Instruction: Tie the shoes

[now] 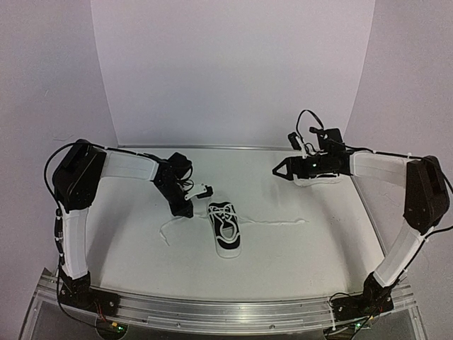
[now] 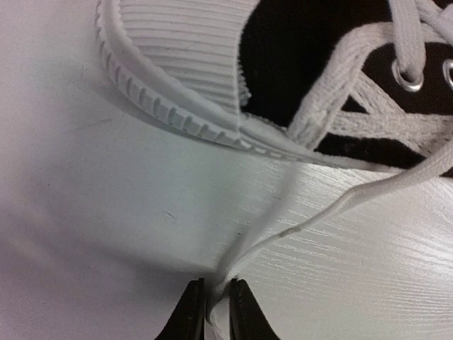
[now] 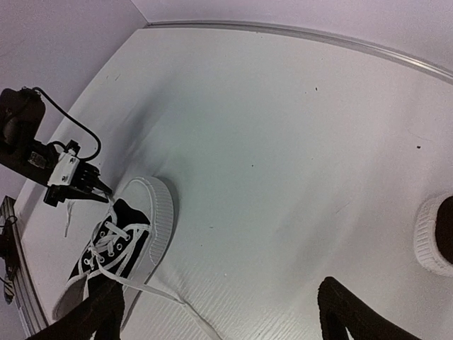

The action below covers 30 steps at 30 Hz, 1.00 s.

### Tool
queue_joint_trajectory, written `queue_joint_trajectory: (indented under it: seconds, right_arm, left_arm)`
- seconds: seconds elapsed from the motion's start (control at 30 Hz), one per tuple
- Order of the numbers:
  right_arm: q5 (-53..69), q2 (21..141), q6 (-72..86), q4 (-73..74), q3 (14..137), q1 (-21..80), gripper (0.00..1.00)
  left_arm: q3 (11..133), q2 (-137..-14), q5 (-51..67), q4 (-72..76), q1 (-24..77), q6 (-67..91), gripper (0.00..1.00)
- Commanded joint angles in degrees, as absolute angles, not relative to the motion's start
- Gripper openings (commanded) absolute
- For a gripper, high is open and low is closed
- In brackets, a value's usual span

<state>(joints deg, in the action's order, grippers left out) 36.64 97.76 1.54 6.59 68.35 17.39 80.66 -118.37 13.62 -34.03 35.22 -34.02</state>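
One black sneaker [image 1: 225, 230] with a white sole lies mid-table, toe toward the back. My left gripper [image 1: 188, 210] sits just left of its toe, low at the table. In the left wrist view the gripper [image 2: 217, 301] is shut on a white lace [image 2: 311, 219] that runs from the shoe [image 2: 304, 78]. The other lace [image 1: 279, 222] trails right across the table. My right gripper [image 1: 279, 171] hovers at the back right, open and empty, its fingers [image 3: 350, 312] wide apart. The second shoe [image 3: 433, 241] shows only as a white toe at the frame edge, under the right arm [image 1: 316, 181].
A loose lace end [image 1: 165, 231] lies left of the middle shoe. A white backdrop rises behind the table. A metal rail [image 1: 226, 312] runs along the near edge between the arm bases.
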Motion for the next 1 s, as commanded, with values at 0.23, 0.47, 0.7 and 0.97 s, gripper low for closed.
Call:
queue_joint_trajectory:
  seconds: [0.23,0.47,0.7,0.97]
  right_arm:
    - [21.93,100.02,-3.88,17.89,71.43,23.28,0.72]
    - [15.48,102.87,-7.46,24.25,71.46,26.66,0.61]
    - [8.36,106.34,-10.25,31.46,72.72,29.63,0.54]
    - [3.68,108.0,-9.43,36.16,72.14,33.24,0.63]
  left_arm:
    - [67.93,-102.37,18.36,-16.46,37.72,-25.3,0.0]
    - [60.08,-96.16,23.18,1.33,38.66,-17.81,0.0]
    - [60.38,-97.51,24.79,3.25,39.47,-16.84,0.0]
    - [60.35,-98.43,25.45,3.91,39.66,-16.7,0.0]
